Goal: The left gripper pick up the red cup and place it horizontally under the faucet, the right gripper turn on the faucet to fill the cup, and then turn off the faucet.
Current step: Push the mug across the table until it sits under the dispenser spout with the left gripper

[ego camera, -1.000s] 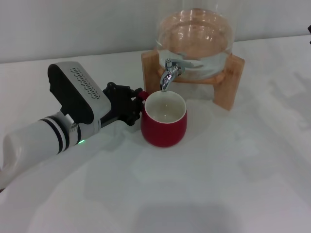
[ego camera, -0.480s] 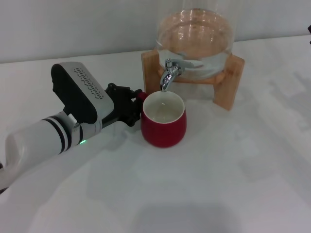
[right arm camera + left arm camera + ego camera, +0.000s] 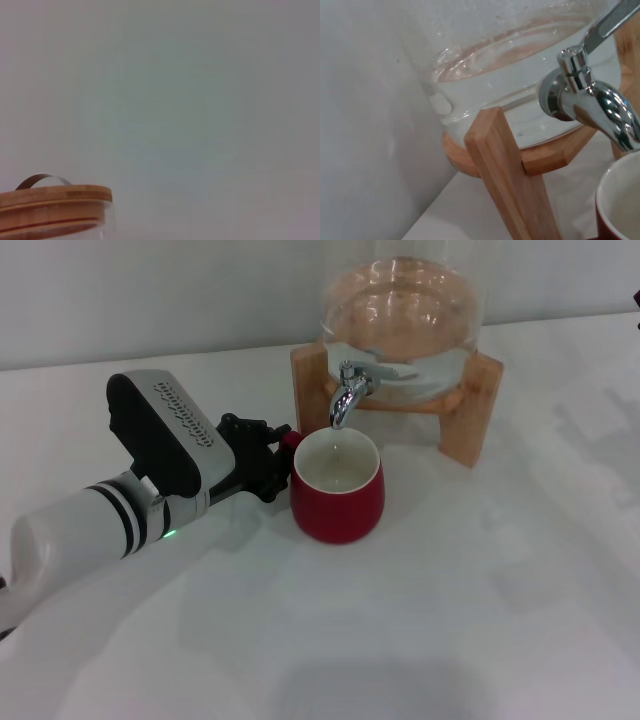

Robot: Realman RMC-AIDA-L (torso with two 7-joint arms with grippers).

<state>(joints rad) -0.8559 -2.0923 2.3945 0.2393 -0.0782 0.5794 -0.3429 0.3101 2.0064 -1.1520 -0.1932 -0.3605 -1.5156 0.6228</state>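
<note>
Red cup upright under faucet, left gripper at its handle

I see the red cup upright on the table, directly beneath the chrome faucet spout.

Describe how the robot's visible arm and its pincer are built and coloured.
The left arm has a white forearm with black rings and a small green light, then a boxy light-grey wrist with a black side and a perforated vent grille. The left pincer is a black multi-jointed claw. The right arm is out of view.
</note>
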